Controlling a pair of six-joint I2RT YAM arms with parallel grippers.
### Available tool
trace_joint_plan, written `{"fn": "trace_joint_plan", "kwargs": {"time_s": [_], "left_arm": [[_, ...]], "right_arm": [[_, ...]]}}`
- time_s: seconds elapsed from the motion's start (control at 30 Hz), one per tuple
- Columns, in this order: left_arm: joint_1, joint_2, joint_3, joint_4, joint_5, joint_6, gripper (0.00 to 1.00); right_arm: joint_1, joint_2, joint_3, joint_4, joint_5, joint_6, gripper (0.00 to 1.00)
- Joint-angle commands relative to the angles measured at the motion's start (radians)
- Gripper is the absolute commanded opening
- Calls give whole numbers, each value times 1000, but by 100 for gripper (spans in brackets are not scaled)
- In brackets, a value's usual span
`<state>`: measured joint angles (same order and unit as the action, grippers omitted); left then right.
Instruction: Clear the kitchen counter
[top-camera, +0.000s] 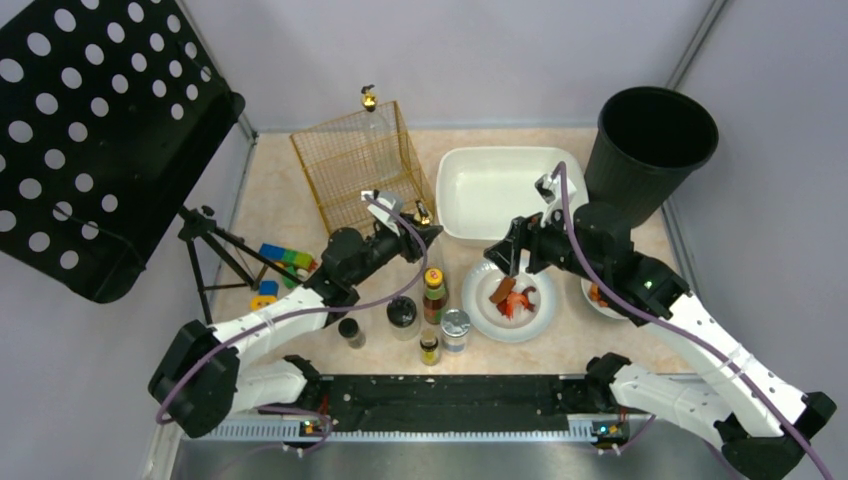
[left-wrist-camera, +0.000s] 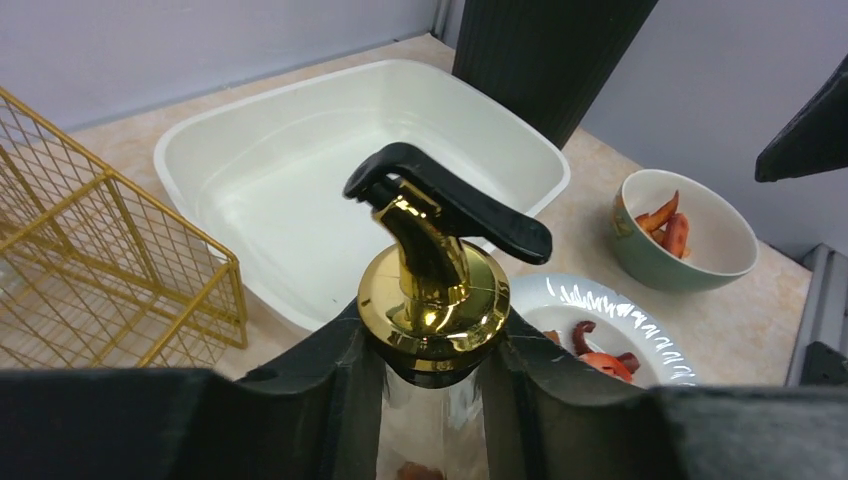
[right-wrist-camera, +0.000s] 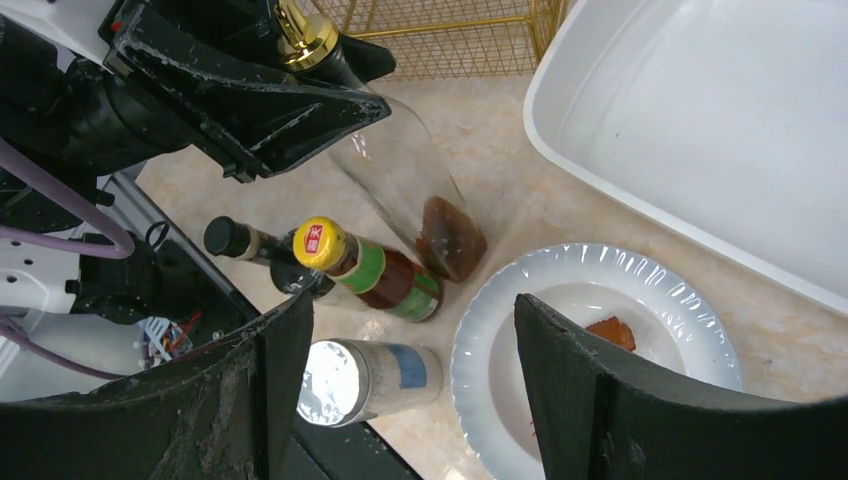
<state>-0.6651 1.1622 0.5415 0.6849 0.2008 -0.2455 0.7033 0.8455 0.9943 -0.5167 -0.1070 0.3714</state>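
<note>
Black left fingers (left-wrist-camera: 320, 395) pinch the neck of a glass bottle (left-wrist-camera: 432, 430) just under its gold pump collar (left-wrist-camera: 433, 300), one on each side and touching it. My right fingers (right-wrist-camera: 610, 400) stand wide with nothing between them, hanging over a white plate (right-wrist-camera: 600, 268) that carries orange-red scraps (top-camera: 512, 298). Beside that plate, a yellow-capped sauce bottle (right-wrist-camera: 372, 268) and a silver-lidded jar (right-wrist-camera: 360, 380) stand together. Under everything I see the pale marbled worktop (top-camera: 285, 205), with a white tub (top-camera: 500, 190), gold wire basket (top-camera: 360, 165) and black bin (top-camera: 655, 140) toward the back.
</note>
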Motion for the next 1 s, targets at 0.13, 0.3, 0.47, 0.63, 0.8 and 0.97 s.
{"fn": "trace_joint_plan", "kwargs": {"time_s": [0.13, 0.3, 0.47, 0.63, 0.8, 0.97], "left_arm": [[-5, 26, 44, 82, 2, -22, 0], [-5, 31, 57, 73, 2, -11, 0], [-5, 30, 61, 70, -4, -3, 0], [-5, 15, 90, 44, -18, 27, 0], [-5, -26, 138, -37, -79, 112, 0], [-5, -49, 186, -92, -118, 189, 0]], "right_arm": [[3, -6, -4, 27, 7, 7, 73], [2, -8, -3, 22, 9, 5, 73], [2, -7, 0, 23, 9, 4, 73], [3, -7, 0, 23, 10, 1, 73], [2, -15, 0, 18, 12, 0, 73], [2, -16, -5, 20, 9, -1, 73]]}}
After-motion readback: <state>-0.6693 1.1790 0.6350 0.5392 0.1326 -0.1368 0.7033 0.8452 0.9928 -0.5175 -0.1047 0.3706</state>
